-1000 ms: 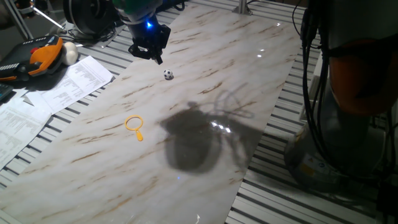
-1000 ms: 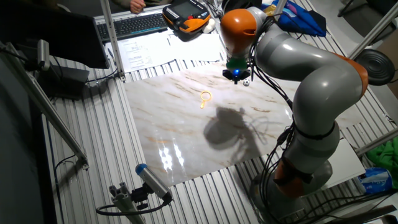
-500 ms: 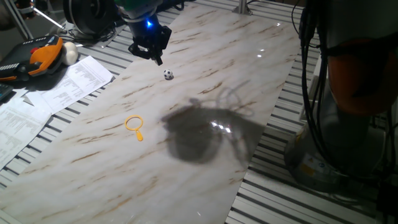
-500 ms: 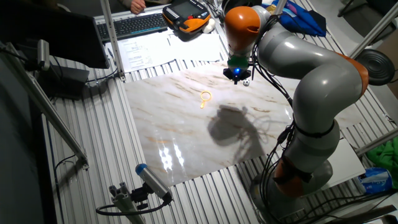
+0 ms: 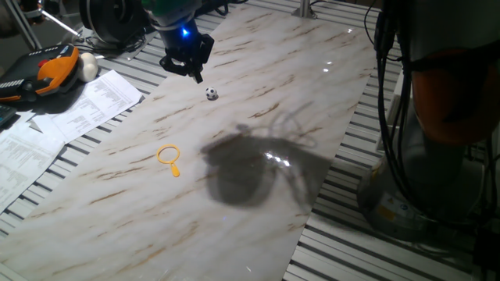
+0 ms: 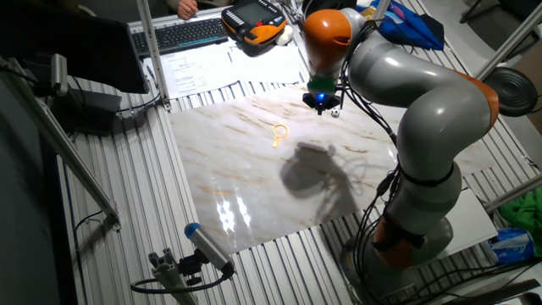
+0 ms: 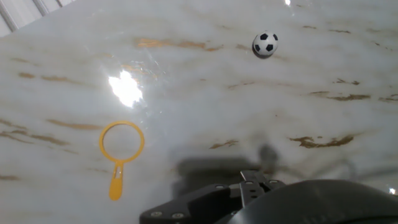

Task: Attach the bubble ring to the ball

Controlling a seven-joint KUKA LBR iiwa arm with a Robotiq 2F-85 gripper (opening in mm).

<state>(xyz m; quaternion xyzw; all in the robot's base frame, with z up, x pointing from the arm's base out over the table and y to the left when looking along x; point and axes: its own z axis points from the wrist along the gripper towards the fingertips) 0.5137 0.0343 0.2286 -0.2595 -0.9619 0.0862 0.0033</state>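
The bubble ring (image 5: 174,168) is a small yellow-orange loop with a short handle, lying flat on the marble tabletop (image 5: 258,86). It also shows in the other fixed view (image 6: 279,133) and in the hand view (image 7: 116,184). The tiny black-and-white ball (image 5: 211,93) rests on the marble farther back, apart from the ring; it also shows in the other fixed view (image 6: 336,112) and the hand view (image 7: 265,44). My gripper (image 5: 197,74) hangs above the marble just left of the ball, touching neither thing. Its fingers look closed together and empty.
An orange-and-black teach pendant (image 5: 48,72), a plain off-white ball (image 5: 87,67) and printed papers (image 5: 82,101) lie on the slatted table to the left. A keyboard (image 6: 182,34) sits behind. Cables and the arm's base (image 5: 437,117) stand at the right.
The arm's shadow on the marble has shifted a little. The gripper has barely moved; the ring and the ball lie where they were.
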